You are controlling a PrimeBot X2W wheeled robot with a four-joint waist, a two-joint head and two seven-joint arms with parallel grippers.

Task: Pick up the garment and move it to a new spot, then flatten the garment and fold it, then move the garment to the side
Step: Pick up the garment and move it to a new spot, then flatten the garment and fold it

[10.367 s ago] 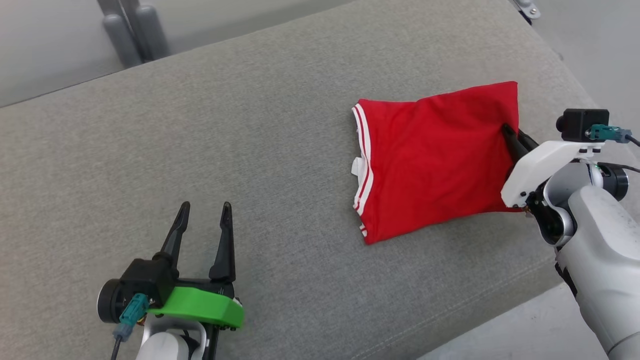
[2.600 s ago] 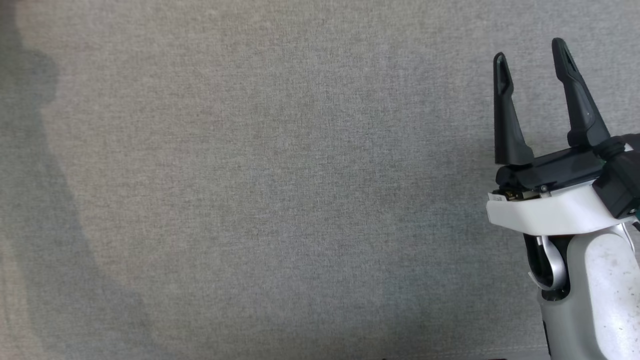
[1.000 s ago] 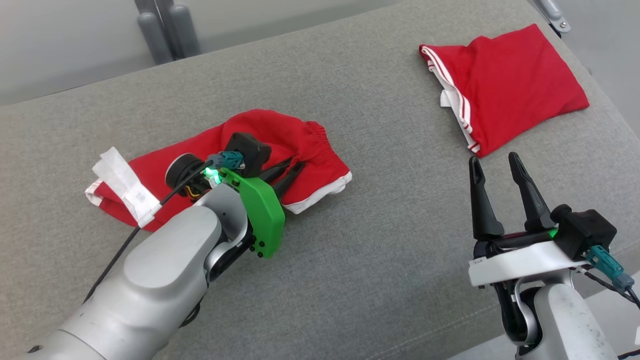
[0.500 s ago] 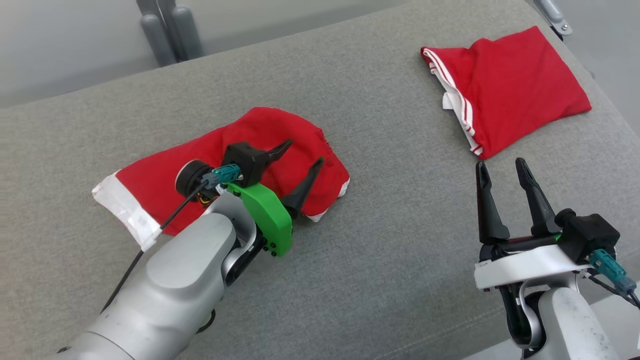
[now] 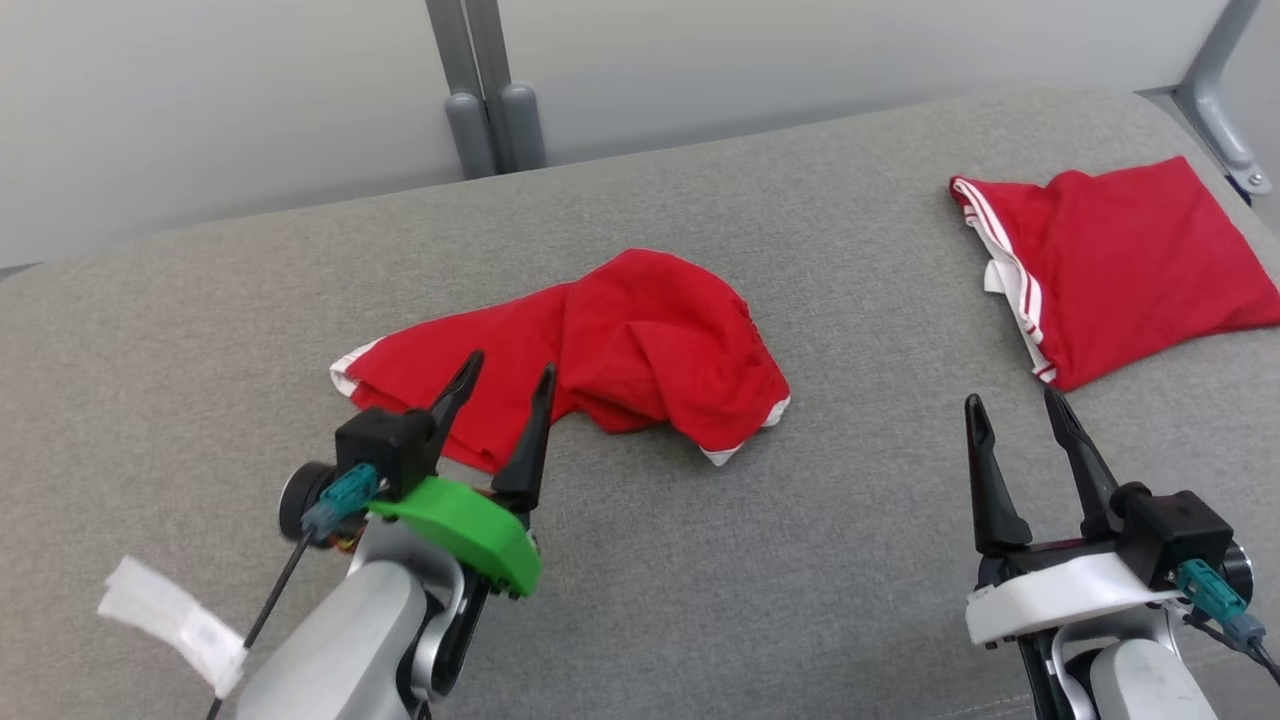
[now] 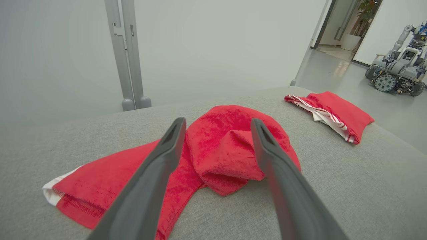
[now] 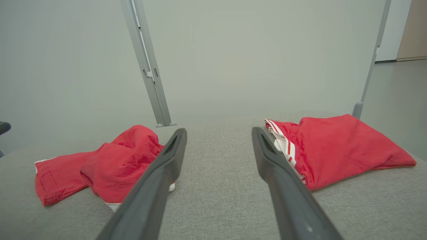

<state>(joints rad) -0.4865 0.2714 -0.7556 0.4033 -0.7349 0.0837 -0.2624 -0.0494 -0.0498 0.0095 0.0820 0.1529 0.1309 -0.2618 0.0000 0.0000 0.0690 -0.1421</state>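
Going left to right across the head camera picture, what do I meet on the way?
White tag → crumpled red garment → folded red garment.

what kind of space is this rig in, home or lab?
Probably a robotics lab or test space: another wheeled robot parked in the background, a bare partition on metal posts, and a plain grey padded surface as workbench.
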